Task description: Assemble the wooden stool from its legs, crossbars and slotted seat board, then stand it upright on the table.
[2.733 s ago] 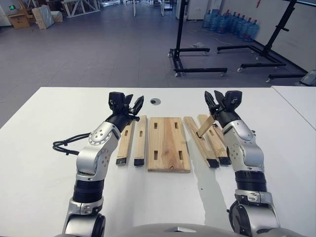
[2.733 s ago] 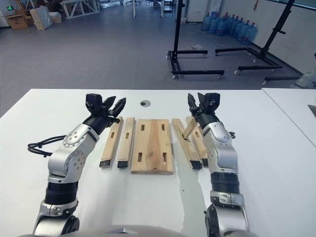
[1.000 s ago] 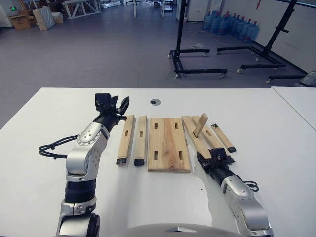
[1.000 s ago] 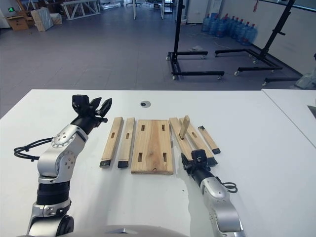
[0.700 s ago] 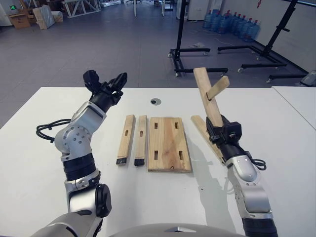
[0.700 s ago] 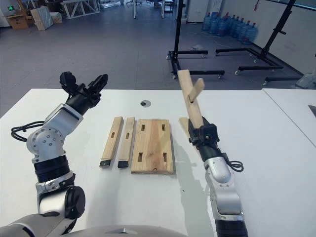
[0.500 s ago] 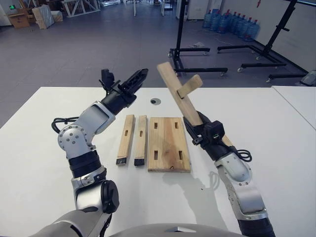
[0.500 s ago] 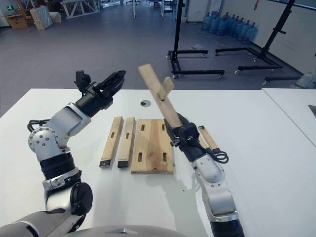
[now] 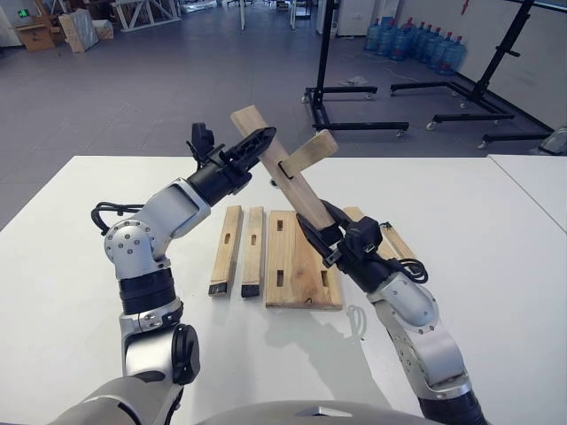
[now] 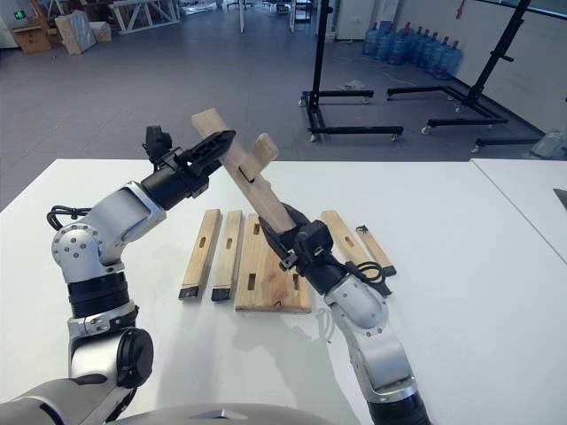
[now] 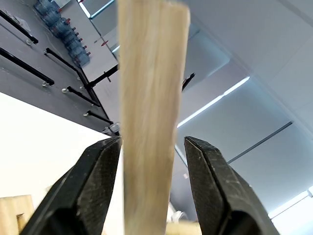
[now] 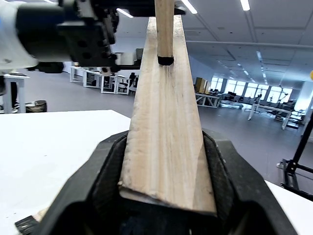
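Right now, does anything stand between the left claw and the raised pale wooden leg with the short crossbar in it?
Nothing visible does. The left claw straddles the upper end of the long pale wooden leg, with its open fingers on either side.

No writing, label or number can be read anywhere.

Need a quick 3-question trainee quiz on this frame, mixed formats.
1. True or false: the crossbar sits in the slot of the raised leg clamped by the right gripper.
2. How many loose legs lie flat on the left of the seat board? A) one B) two C) three
3. Fill in: the open left gripper straddles the raised leg's ____ end.
Key: 1 true; 2 B; 3 upper.
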{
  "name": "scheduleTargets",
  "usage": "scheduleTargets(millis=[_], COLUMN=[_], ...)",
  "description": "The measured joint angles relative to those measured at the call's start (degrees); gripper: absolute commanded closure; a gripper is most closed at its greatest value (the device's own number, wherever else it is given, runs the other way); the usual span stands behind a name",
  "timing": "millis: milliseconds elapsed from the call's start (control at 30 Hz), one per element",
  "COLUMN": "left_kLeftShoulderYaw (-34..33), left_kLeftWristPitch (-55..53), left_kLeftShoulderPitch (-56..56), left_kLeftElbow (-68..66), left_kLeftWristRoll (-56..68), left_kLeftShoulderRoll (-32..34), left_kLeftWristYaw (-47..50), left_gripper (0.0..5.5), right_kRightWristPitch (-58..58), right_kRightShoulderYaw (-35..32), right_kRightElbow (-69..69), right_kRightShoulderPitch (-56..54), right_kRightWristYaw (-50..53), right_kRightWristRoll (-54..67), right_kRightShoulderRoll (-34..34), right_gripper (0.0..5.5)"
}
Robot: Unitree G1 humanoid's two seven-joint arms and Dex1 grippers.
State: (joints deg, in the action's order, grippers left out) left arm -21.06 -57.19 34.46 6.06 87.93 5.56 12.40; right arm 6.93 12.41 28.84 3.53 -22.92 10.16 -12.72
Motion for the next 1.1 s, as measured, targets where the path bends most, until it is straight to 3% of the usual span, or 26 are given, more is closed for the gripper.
scheduleTargets(millis=[267,700,867,1100], left_kLeftShoulderYaw=[0.16,3.3,4.46,5.47], left_kLeftWristPitch=[1.38,4.14,5.37,11.36], left_kLeftShoulderPitch=[0.02,-2.97,-4.12,-4.16], left_kLeftElbow=[-0.21,1.35,2.55,2.71], left_kLeftWristRoll=[6.03,12.17,13.02,-0.84], left_kLeftShoulderRoll=[5.28,8.8,9.38,10.29], left_kLeftWristYaw=[-0.34,3.51,3.47,2.07], left_gripper=[4.4,4.46,4.52,4.52], right_kRightWristPitch=[1.97,-5.05,-3.55,0.4], right_kRightShoulderYaw=[-0.04,1.02,-1.82,-2.39], right_kRightElbow=[2.68,-1.16,-3.38,-3.09], right_kRightShoulderPitch=[0.46,-0.34,-0.45,0.63], right_kRightWristYaw=[-1.51,-0.71,1.57,0.05], right_kRightWristRoll=[4.94,-3.56,-5.33,0.99], right_kRightShoulderRoll=[-0.28,-4.23,-4.33,-2.61], right_gripper=[3.46,3.46,2.37,2.34])
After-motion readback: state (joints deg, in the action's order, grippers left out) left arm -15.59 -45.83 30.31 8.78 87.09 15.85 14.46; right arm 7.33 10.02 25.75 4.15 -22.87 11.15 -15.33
